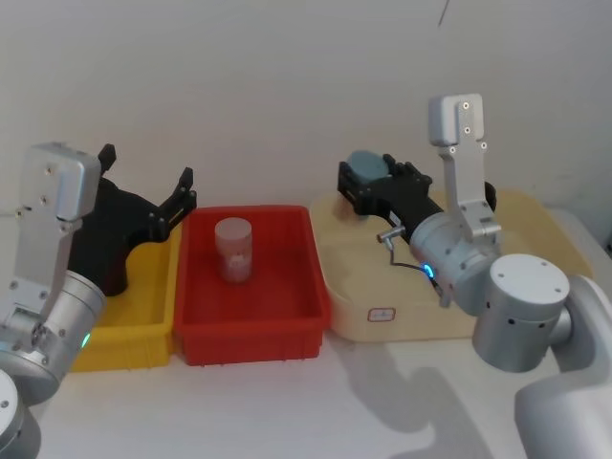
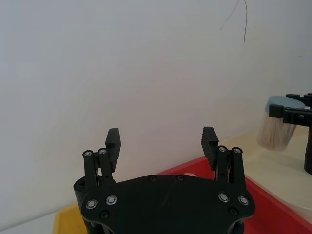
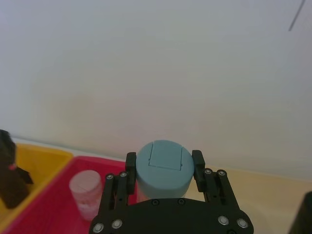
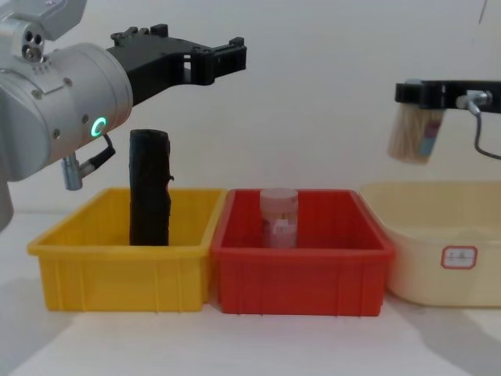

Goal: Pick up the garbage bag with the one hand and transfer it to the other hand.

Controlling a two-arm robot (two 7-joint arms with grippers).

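The garbage bag point(image 4: 149, 188), a tall black roll, stands upright in the yellow bin point(image 4: 117, 274); its edge also shows in the right wrist view point(image 3: 9, 180). My left gripper point(image 4: 200, 51) with the green ring light hovers open well above and slightly right of the roll, holding nothing point(image 1: 148, 167) point(image 2: 161, 136). My right gripper point(image 1: 368, 182) is raised over the beige tub point(image 1: 430, 316) and is shut on a clear jar with a blue-grey lid point(image 3: 163, 168) point(image 4: 411, 133), not on the bag.
A red bin point(image 1: 287, 335) sits between the yellow bin and the beige tub, with a translucent pinkish jar point(image 1: 233, 249) standing in it. A white wall rises close behind the bins. Bare white table lies in front.
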